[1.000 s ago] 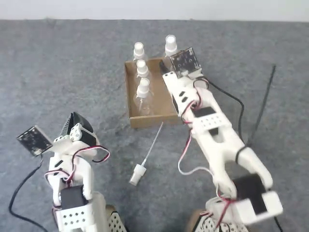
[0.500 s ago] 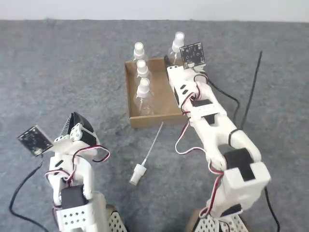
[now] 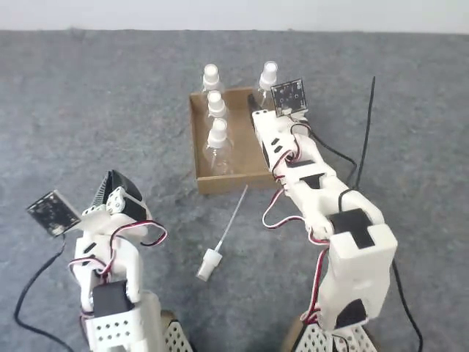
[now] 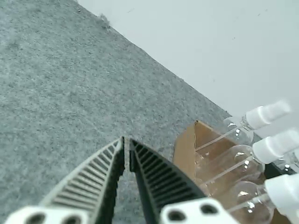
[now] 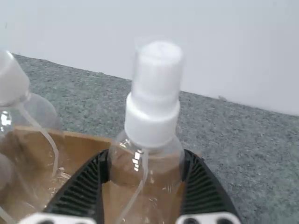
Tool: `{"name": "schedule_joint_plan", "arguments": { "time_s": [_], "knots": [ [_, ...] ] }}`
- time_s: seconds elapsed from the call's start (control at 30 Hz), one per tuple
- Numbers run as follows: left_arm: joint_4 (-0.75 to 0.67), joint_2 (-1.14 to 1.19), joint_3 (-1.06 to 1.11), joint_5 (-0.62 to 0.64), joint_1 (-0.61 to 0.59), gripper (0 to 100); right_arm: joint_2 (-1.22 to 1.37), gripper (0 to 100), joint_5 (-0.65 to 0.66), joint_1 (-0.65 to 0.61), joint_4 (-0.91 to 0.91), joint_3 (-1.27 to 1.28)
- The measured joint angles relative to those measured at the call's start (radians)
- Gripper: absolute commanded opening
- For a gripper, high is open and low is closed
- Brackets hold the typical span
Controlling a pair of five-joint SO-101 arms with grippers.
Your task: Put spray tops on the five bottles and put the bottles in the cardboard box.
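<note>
One bottle (image 5: 152,116) upright at the box's (image 3: 192,139) far right corner

Clamped on the bottle just below its spray top, the right gripper (image 5: 145,165) holds it with its long axis vertical. In the high view the bare part of the box floor lies at about 7 o'clock from the bottle, beside three bottles (image 3: 218,139) along the left wall. I cannot tell whether its base is over the floor or the rim.

A loose spray top (image 3: 210,262) lies on the worktop (image 3: 110,95) at 6 o'clock from the box, tube pointing to 1 o'clock. The left gripper (image 4: 125,154), jaws together, is the nearer to it.
</note>
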Motion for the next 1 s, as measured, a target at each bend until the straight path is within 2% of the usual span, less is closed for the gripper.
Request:
{"name": "schedule_joint_plan", "arguments": {
  "time_s": [0.07, 0.23, 0.3, 0.87, 1.0],
  "knots": [
    [0.000, 0.000, 0.000, 0.000, 0.000, 1, 0.014, 2.8, 0.000, 0.000, -0.023, 0.000],
    [0.000, 0.000, 0.000, 0.000, 0.000, 1, 0.020, 16.9, 0.002, 0.000, -0.038, -0.002],
    [0.000, 0.000, 0.000, 0.000, 0.000, 1, 0.020, 19.6, 0.014, 0.000, -0.038, -0.002],
    [0.000, 0.000, 0.000, 0.000, 0.000, 1, 0.020, 20.1, 0.031, 0.000, -0.038, -0.002],
    [0.000, 0.000, 0.000, 0.000, 0.000, 1, 0.020, 28.3, 0.031, 0.000, -0.020, -0.002]
  ]
}}
